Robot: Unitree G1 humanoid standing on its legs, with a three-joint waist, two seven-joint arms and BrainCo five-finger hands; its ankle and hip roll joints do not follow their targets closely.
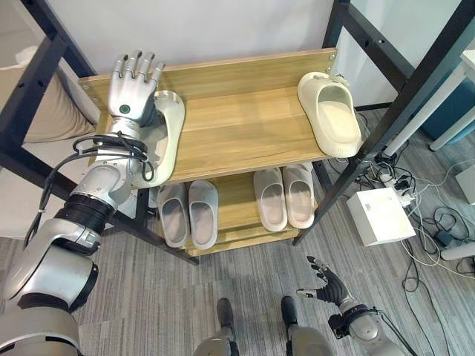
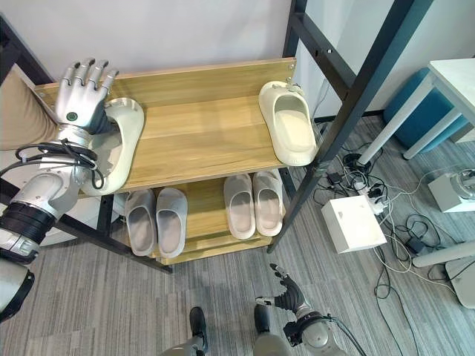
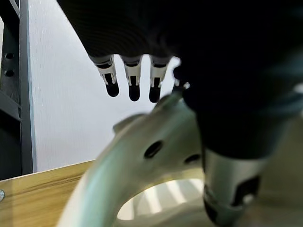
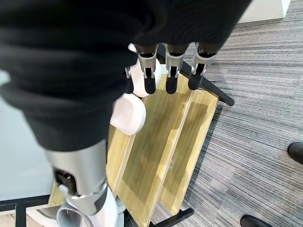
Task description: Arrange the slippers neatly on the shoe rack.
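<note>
Shoe rack (image 1: 223,126), top shelf: left hand (image 1: 132,89), fingers straight, over cream slipper (image 1: 169,141); second cream slipper (image 1: 330,111) opposite. Lower shelf: grey slippers (image 1: 230,204). Right hand (image 1: 326,285) relaxed, empty, well above floor.

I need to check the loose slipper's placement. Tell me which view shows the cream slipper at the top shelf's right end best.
The left eye view: the cream slipper lies whole and unobstructed on the top shelf, heel end at the front edge. The right eye view shows it equally whole. In the left wrist view the cream slipper is a different one, under the left hand.
</note>
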